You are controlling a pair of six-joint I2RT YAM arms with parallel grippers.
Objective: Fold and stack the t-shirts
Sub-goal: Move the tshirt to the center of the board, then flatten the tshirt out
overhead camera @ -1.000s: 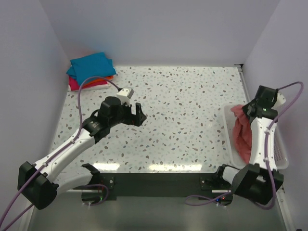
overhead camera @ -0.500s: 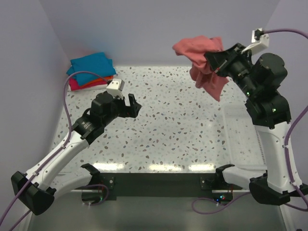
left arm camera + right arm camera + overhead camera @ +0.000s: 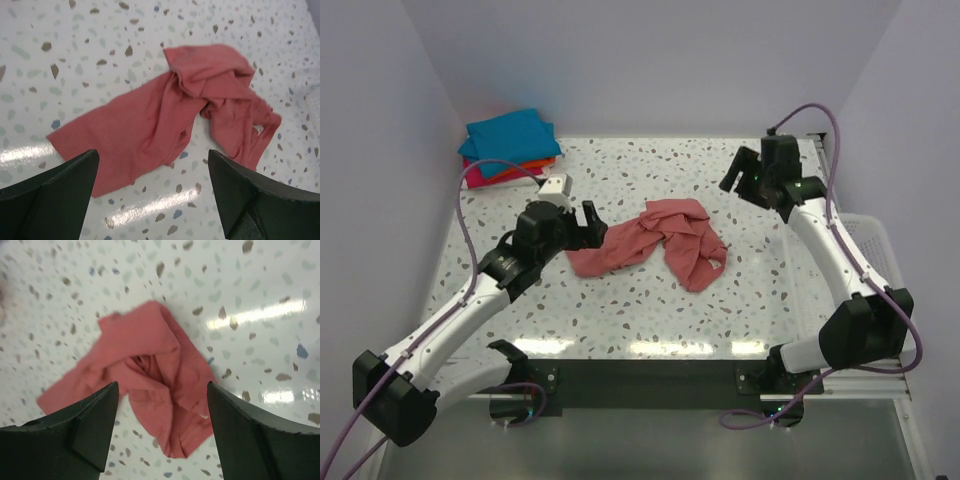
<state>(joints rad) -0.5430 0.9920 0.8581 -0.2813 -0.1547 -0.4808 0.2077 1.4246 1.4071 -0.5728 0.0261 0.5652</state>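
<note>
The salmon-pink t-shirt (image 3: pixel 650 240) stretches left-right, its left end beside the left gripper (image 3: pixel 592 228), jaws apart; the right gripper (image 3: pixel 735 178), likewise apart, sits farther off.

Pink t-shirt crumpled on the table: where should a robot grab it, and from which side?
Probably the flat corner of the t-shirt nearest the left gripper, pinched from above. That end lies spread and thin; the other end is bunched in folds, where a pinch could catch several layers.
</note>
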